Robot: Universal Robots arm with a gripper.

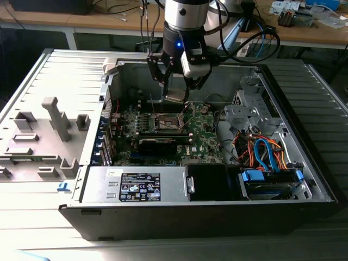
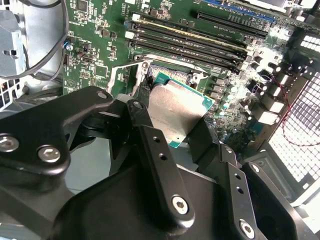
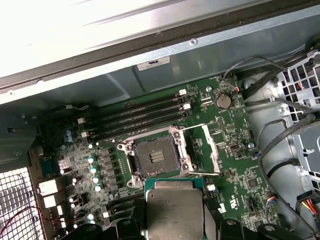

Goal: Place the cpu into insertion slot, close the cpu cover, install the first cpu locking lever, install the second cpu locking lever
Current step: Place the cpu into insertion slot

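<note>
In the exterior view, well to the left of the insertion slot (image 1: 167, 122), you have a grey fixture plate (image 1: 43, 136) lying outside the open computer case (image 1: 190, 220). Straight above that slot the gripper (image 1: 175, 93) is clenched on the cpu (image 1: 174, 98), gripping its opposite edges and holding it clear of the socket; in the first wrist view the slot (image 3: 156, 157) lies bare, with the cpu cover (image 3: 210, 150) swung open just beside it. Well to the slot's right in the exterior view sit orange and blue cables (image 1: 266, 152).
</note>
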